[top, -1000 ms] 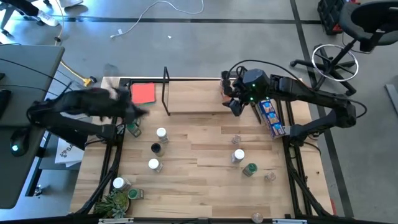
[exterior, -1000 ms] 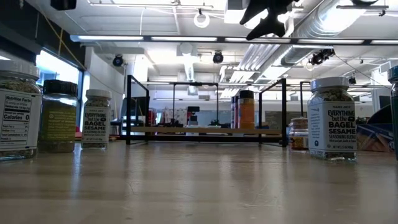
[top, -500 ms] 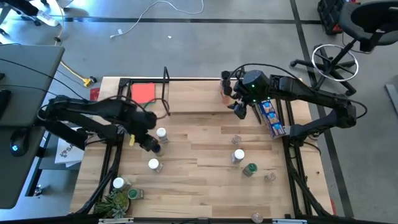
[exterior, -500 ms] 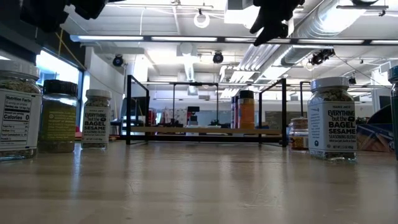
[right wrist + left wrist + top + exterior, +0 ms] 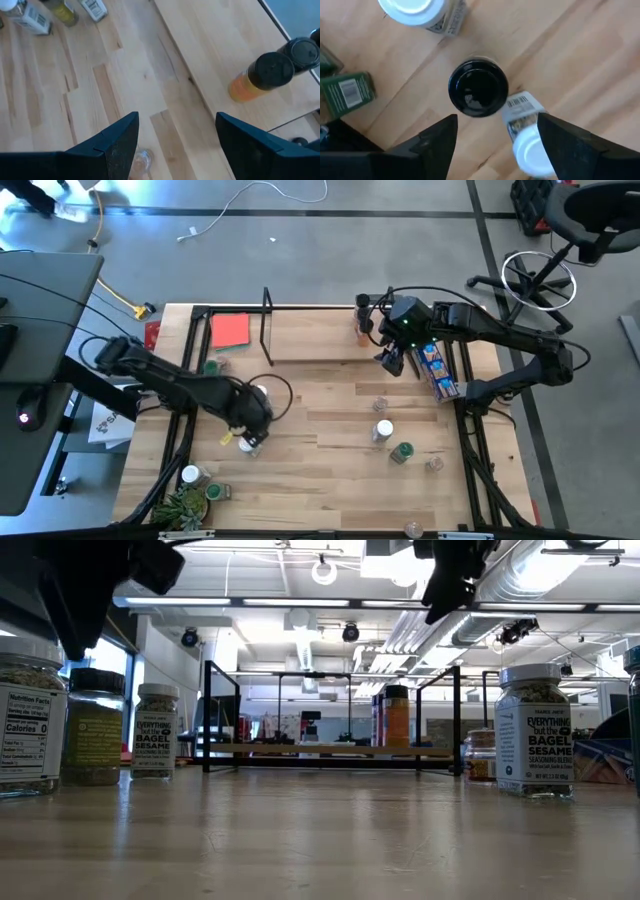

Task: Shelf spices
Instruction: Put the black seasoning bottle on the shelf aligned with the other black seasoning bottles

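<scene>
Left gripper (image 5: 492, 135): fingers apart, poised over a black-lidded jar (image 5: 478, 88) near the table's left side — nothing held.
Black-lidded jar: the left wrist view shows it upright from above, lid between the two dark fingers; in the high view the arm covers it.
Neighbour jars: a white-lidded jar (image 5: 532, 145) stands just beside it, another white-lidded jar (image 5: 415, 9) stands farther off; a green box (image 5: 347, 92) lies to one side.
Right gripper (image 5: 392, 360): fingers apart and empty, above the table near the shelf's right end.
Shelf (image 5: 310, 335): light board with black wire ends along the table's far edge; an orange jar (image 5: 260, 75) with a black lid stands on its right end, another black lid (image 5: 302, 50) beside it — seen clearly from the right wrist.
Low view: seasoning jars (image 5: 535, 730) stand in the foreground, labels readable, shelf behind.
Table front (image 5: 330, 470): more jars (image 5: 383, 431) scattered right of centre; a plant (image 5: 185, 505) at the front-left corner.
Red card (image 5: 230, 330): flat by the shelf's left end.
Blue packet (image 5: 437, 370): along the right edge.
</scene>
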Action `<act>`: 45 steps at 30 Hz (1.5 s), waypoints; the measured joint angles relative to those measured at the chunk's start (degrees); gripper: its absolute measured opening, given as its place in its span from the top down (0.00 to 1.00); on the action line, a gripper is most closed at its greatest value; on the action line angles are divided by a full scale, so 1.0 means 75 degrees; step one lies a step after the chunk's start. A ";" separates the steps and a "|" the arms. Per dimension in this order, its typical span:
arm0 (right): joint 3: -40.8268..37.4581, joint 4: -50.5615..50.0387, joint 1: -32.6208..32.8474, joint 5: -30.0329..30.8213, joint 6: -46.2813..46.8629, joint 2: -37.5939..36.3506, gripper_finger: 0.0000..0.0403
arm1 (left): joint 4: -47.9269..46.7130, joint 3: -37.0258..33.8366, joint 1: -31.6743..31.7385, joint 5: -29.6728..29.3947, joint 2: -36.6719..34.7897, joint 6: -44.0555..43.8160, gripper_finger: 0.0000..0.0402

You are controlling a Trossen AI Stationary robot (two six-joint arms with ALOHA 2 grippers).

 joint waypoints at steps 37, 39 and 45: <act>0.0000 -0.0069 0.0000 0.0001 -0.0348 0.0000 0.36 | 0.1445 -0.0003 -0.0062 -0.1165 0.1060 0.1030 0.78; 0.0000 -0.0077 0.0000 0.0002 -0.0367 0.0000 0.36 | 0.1485 -0.0003 -0.0065 -0.1192 0.1062 0.1413 0.79; 0.0000 -0.0325 0.0000 0.0003 -0.0477 0.0000 0.36 | 0.1455 -0.0003 -0.0065 -0.1073 0.1031 0.2535 0.72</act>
